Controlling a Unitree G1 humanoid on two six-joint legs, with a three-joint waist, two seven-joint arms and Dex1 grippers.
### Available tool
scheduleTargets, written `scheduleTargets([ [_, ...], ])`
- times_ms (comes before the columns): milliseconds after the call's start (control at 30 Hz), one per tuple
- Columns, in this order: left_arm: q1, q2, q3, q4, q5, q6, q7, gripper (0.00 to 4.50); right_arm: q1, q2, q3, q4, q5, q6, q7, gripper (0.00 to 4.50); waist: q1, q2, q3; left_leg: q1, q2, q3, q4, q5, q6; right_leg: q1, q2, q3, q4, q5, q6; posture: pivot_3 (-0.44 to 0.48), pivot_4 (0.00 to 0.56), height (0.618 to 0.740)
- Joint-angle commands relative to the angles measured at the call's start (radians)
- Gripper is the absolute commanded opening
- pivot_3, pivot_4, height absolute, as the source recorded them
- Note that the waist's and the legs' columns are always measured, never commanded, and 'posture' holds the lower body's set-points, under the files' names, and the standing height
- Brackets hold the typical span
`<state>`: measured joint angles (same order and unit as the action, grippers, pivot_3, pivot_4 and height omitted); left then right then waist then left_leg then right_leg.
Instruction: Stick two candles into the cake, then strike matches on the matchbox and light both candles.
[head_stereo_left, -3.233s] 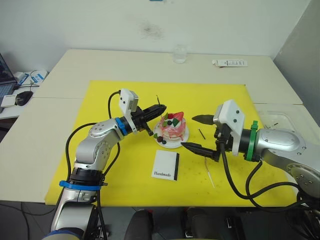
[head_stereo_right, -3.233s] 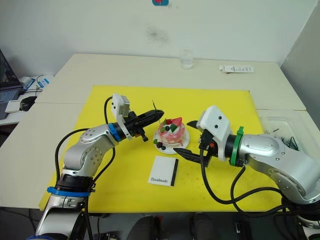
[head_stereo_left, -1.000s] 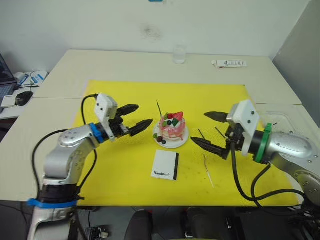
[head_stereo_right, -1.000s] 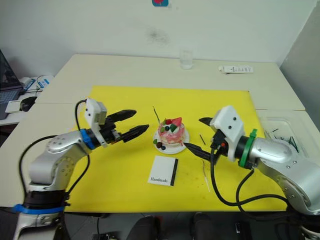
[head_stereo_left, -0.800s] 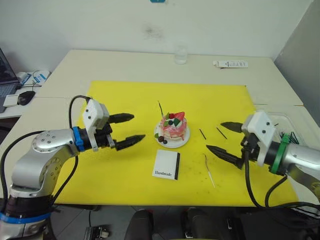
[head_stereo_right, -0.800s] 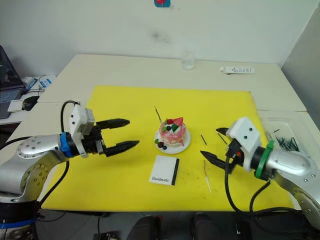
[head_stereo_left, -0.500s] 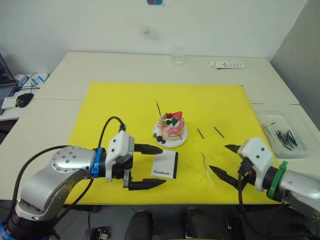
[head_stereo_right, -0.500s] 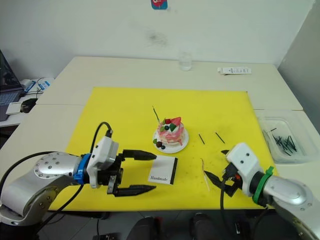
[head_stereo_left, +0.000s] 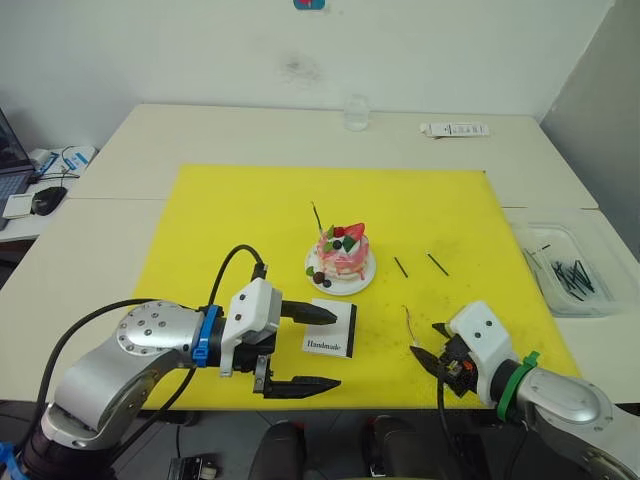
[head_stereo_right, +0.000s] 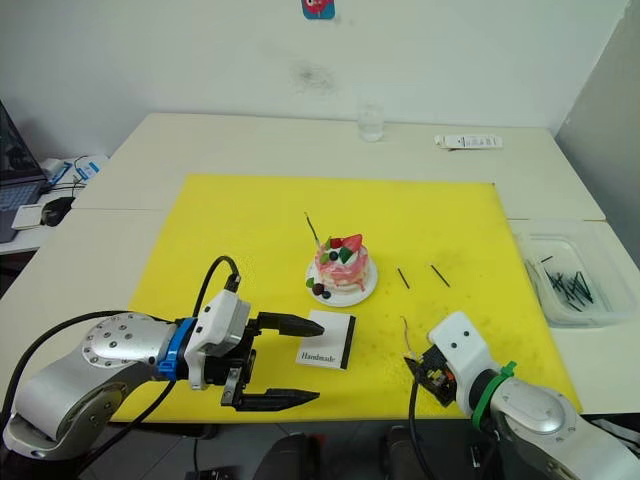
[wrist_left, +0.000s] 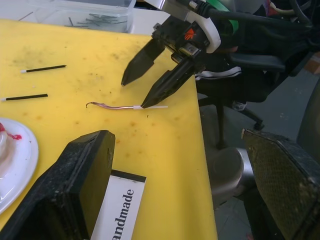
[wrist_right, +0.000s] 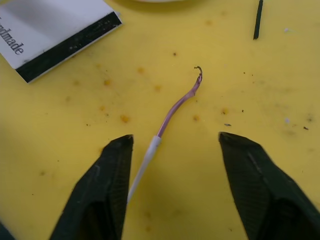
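I see a yellow mat (head_stereo_left: 250, 215) on a pale table (head_stereo_left: 200, 125) against a white wall. The cake (head_stereo_left: 341, 254) sits mid-mat, one candle (head_stereo_left: 317, 216) stuck in it. My right gripper (wrist_right: 172, 185), fingers spread, straddles the second candle (wrist_right: 170, 116). My left gripper (head_stereo_left: 315, 348), wide open, hovers beside the matchbox (head_stereo_left: 331, 329).

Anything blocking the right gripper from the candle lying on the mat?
Nothing visible. The right gripper is open, its fingers on either side of the loose candle on bare yellow mat; the matchbox lies off to one side.
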<state>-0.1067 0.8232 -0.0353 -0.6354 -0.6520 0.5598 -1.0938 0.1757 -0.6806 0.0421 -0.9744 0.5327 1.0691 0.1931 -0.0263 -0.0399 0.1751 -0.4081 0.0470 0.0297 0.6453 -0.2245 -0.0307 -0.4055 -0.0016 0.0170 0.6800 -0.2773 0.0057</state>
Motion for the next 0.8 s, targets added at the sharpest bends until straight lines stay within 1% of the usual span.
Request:
scheduleTargets([
  [33, 0.008, 0.001, 0.005, -0.039, 0.0, -0.018, 0.012, 4.5, -0.011, 0.006, 0.017, -0.011, -0.008, 0.02, 0.002, 1.3, 0.0, 0.0, 0.0, 0.0, 0.0, 0.0, 0.0, 0.0, 0.0, 0.0, 0.0, 0.0, 0.0, 0.0, 0.0, 0.0, 0.15, 0.74],
  [133, 0.014, 0.002, 0.007, -0.039, 0.0, -0.022, 0.019, 4.5, -0.025, 0.021, 0.024, -0.008, -0.007, 0.041, 0.0, 0.19, 0.0, 0.0, 0.0, 0.0, 0.0, 0.0, 0.0, 0.0, 0.0, 0.0, 0.0, 0.0, 0.0, 0.0, 0.0, 0.0, 0.15, 0.74],
  [167, 0.019, 0.003, 0.009, -0.037, 0.001, -0.026, 0.018, 4.5, -0.032, 0.034, 0.021, -0.007, -0.006, 0.05, -0.007, 0.05, 0.0, 0.0, 0.0, 0.0, 0.0, 0.0, 0.0, 0.0, 0.0, 0.0, 0.0, 0.0, 0.0, 0.0, 0.0, 0.0, 0.15, 0.74],
  [233, 0.015, 0.001, 0.003, -0.036, 0.006, -0.026, 0.022, 4.5, -0.041, 0.045, 0.008, -0.004, -0.005, 0.059, -0.005, 0.05, 0.0, 0.0, 0.0, 0.0, 0.0, 0.0, 0.0, 0.0, 0.0, 0.0, 0.0, 0.0, 0.0, 0.0, 0.0, 0.0, 0.15, 0.74],
  [400, 0.025, -0.014, -0.007, -0.028, 0.028, -0.048, 0.035, 4.5, -0.043, 0.025, -0.038, -0.014, -0.002, 0.066, 0.028, 0.05, 0.0, 0.0, 0.0, 0.0, 0.0, 0.0, 0.0, 0.0, 0.0, 0.0, 0.0, 0.0, 0.0, 0.0, 0.0, 0.0, 0.15, 0.74],
  [533, 0.017, -0.037, -0.014, -0.019, 0.026, -0.046, 0.053, 4.5, -0.051, 0.014, -0.169, -0.038, 0.054, 0.072, 0.089, 0.05, 0.001, 0.0, 0.0, 0.0, 0.0, 0.001, 0.0, 0.0, 0.0, 0.0, 0.0, 0.0, 0.0, 0.0, 0.0, 0.0, 0.15, 0.74],
  [600, 0.004, -0.048, -0.029, -0.005, 0.025, -0.053, 0.041, 4.5, -0.083, -0.048, -0.274, -0.033, 0.107, 0.077, 0.17, 0.05, 0.001, 0.0, 0.0, 0.0, 0.0, 0.0, 0.0, 0.0, 0.0, 0.0, 0.0, 0.0, 0.0, 0.0, 0.0, 0.0, 0.15, 0.74],
  [667, -0.009, -0.061, -0.04, 0.006, 0.02, -0.055, 0.036, 4.5, -0.106, -0.131, -0.344, -0.011, 0.137, 0.071, 0.25, 0.05, 0.0, 0.0, 0.0, 0.0, -0.001, 0.001, 0.0, 0.0, 0.0, 0.0, 0.001, 0.001, 0.0, 0.0, 0.0, 0.0, 0.15, 0.74],
  [700, -0.008, -0.064, -0.04, 0.01, 0.018, -0.059, 0.033, 4.5, -0.11, -0.158, -0.36, -0.005, 0.145, 0.069, 0.271, 0.05, 0.001, 0.0, 0.0, 0.0, -0.001, 0.001, 0.0, 0.0, 0.0, 0.0, 0.001, 0.0, 0.0, 0.0, 0.0, 0.0, 0.15, 0.74],
  [733, -0.014, -0.07, -0.05, 0.012, 0.023, -0.063, 0.034, 4.5, -0.097, -0.209, -0.397, 0.019, 0.148, 0.061, 0.32, 0.05, 0.001, 0.0, 0.0, 0.0, -0.001, 0.0, 0.0, 0.0, 0.0, 0.001, 0.001, 0.0, 0.0, 0.0, 0.0, 0.0, 0.15, 0.74],
  [800, -0.016, -0.076, -0.054, 0.007, 0.025, -0.067, 0.034, 4.5, -0.068, -0.275, -0.45, 0.047, 0.148, 0.055, 0.384, 0.05, 0.003, 0.0, 0.0, 0.0, -0.001, 0.0, 0.0, 0.0, 0.0, 0.001, 0.001, 0.0, -0.001, 0.0, 0.0, 0.0, 0.15, 0.74],
])
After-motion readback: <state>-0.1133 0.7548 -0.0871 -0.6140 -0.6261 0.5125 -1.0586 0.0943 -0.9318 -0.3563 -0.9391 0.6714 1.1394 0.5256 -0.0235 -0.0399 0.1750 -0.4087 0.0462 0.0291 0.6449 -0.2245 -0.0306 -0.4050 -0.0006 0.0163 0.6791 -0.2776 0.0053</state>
